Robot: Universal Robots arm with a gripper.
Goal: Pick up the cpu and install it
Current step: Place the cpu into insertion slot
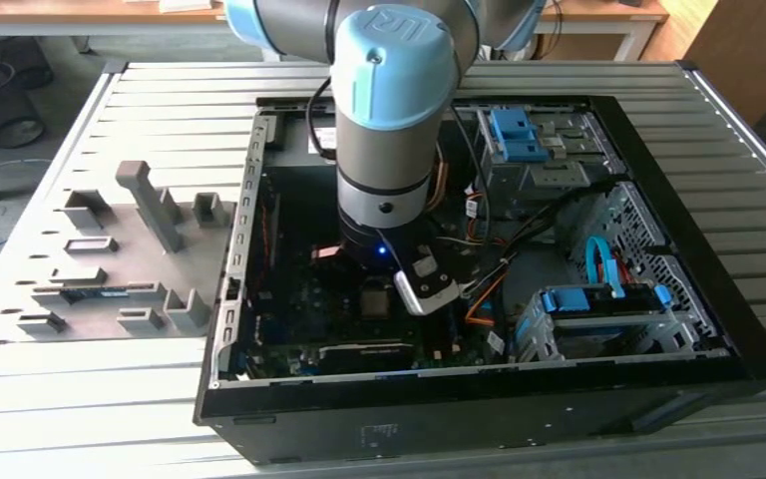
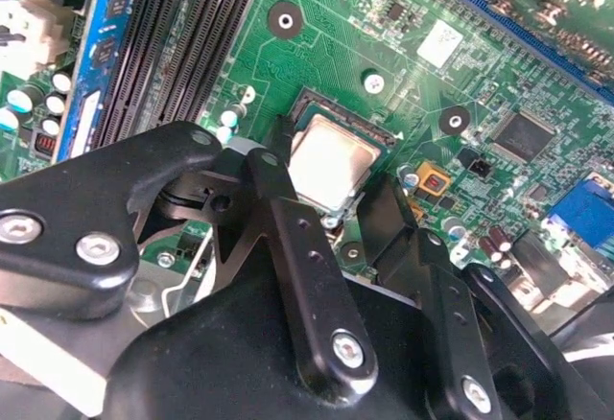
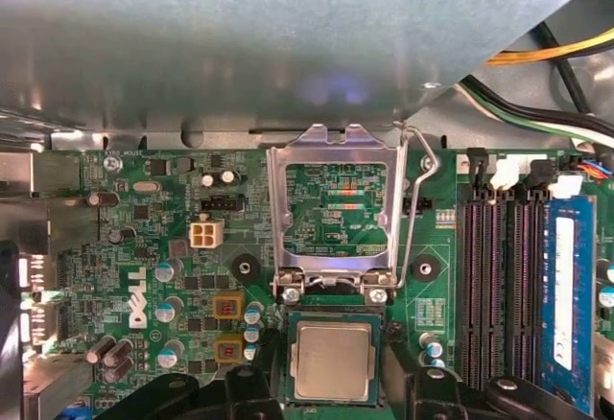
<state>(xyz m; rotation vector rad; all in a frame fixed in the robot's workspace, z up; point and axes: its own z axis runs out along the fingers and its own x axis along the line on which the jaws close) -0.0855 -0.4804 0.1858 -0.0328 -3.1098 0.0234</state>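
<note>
cpu (image 3: 333,360) sits flat in the motherboard (image 3: 163,247) socket, load plate (image 3: 336,204) standing open; tool (image 2: 334,185) released, fingers (image 2: 278,211) astride it, apart. Likely light, stiff, fragile: take by opposite edges

The silver cpu (image 3: 332,361) lies flat in its socket (image 3: 280,362).

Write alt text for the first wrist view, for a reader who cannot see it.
The cpu, a silver square, lies in its socket on a green motherboard, with the black gripper on both sides of it. The socket's metal cover frame is hinged open beside it, and memory slots run along one side.
</note>
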